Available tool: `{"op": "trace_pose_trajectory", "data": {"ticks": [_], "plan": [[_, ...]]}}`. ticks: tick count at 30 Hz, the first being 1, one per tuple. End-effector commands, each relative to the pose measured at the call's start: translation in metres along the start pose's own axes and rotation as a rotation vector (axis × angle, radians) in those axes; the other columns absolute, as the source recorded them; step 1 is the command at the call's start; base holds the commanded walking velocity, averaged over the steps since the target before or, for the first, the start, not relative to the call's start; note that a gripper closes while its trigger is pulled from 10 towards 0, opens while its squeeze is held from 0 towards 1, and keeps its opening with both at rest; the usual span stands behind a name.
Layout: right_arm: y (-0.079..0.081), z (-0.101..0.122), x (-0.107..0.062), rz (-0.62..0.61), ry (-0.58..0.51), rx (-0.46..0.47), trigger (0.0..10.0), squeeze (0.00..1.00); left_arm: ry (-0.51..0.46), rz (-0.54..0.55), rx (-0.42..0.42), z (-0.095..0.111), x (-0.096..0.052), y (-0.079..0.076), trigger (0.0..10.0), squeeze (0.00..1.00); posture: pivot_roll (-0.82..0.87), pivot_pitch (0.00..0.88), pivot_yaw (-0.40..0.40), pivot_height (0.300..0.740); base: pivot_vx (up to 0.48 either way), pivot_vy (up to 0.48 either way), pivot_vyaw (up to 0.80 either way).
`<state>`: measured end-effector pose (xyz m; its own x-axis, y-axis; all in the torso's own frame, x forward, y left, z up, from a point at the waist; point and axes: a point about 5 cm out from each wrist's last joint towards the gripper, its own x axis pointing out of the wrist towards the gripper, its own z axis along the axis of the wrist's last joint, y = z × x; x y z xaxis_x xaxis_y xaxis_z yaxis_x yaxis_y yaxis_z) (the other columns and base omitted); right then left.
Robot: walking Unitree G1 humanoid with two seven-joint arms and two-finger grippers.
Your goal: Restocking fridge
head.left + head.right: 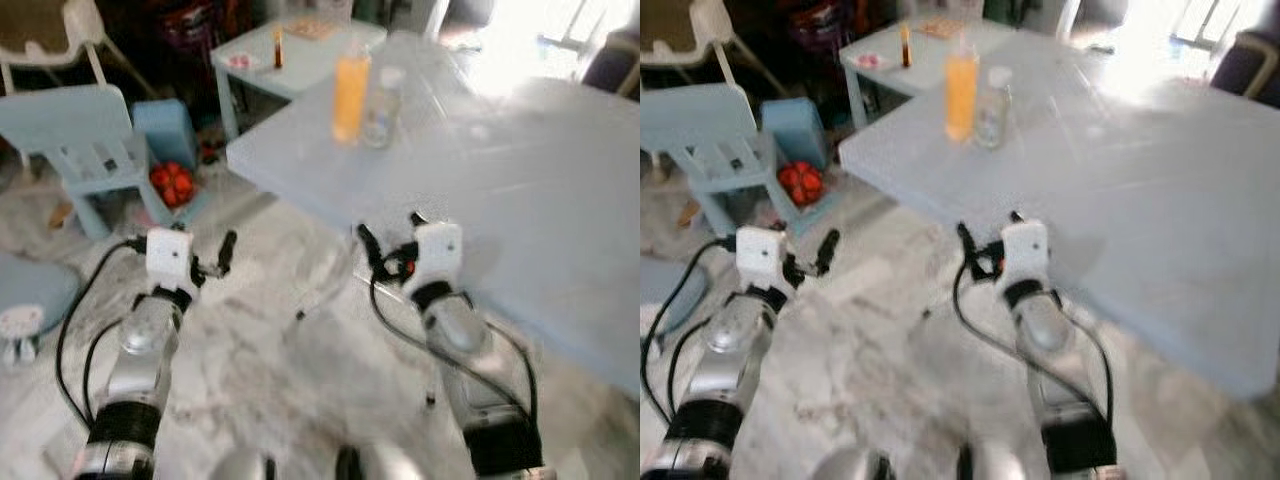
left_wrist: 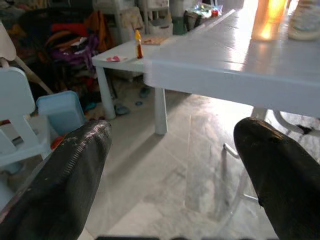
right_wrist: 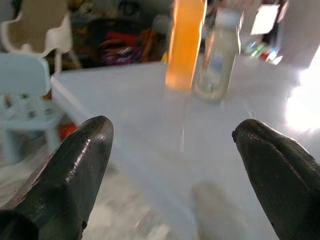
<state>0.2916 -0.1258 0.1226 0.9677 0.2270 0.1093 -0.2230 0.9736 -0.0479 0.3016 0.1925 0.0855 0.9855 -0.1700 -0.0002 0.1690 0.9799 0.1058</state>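
An orange juice bottle [image 1: 350, 95] and a clear bottle with a white cap [image 1: 382, 108] stand side by side near the corner of a large pale blue table [image 1: 520, 180]. My right gripper [image 1: 390, 235] is raised at the table's near edge, open and holding nothing. In the right wrist view its fingers [image 3: 75, 165] frame the juice bottle [image 3: 186, 45] and clear bottle [image 3: 217, 60] further along the tabletop. My left gripper [image 1: 212, 258] hovers over the floor to the left of the table, open and empty, and its fingers [image 2: 60, 185] point under the table's edge [image 2: 225, 65].
A small pale blue table [image 1: 290, 60] with a little brown bottle [image 1: 277, 45] stands behind. A child's blue chair [image 1: 85, 150] and a blue bin holding red items [image 1: 172, 183] sit on the marble floor at left. A white high chair [image 1: 60, 35] is at the far left.
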Motion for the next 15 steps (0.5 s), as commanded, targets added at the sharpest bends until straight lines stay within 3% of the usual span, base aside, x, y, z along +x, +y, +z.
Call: {"op": "trace_pose_trajectory", "data": {"ticks": [1,7,15], "plan": [[0.006,0.008,0.005,0.009,-0.042,0.000,10.0,0.00,-0.005,0.011,0.026,0.003,-0.001,0.008,10.0,0.00,0.04,0.088,-0.029,0.740,0.274,0.394,0.00],[0.001,0.013,0.009,-0.021,-0.063,-0.024,10.0,0.00,-0.009,0.010,0.030,0.003,0.000,0.009,10.0,0.00,0.04,0.093,-0.030,0.740,0.295,0.376,0.00],[-0.003,0.020,0.014,-0.074,-0.091,-0.033,10.0,0.00,-0.016,0.003,0.028,0.002,-0.001,0.005,10.0,0.00,0.04,0.091,-0.031,0.740,0.444,0.000,-0.10]]}}
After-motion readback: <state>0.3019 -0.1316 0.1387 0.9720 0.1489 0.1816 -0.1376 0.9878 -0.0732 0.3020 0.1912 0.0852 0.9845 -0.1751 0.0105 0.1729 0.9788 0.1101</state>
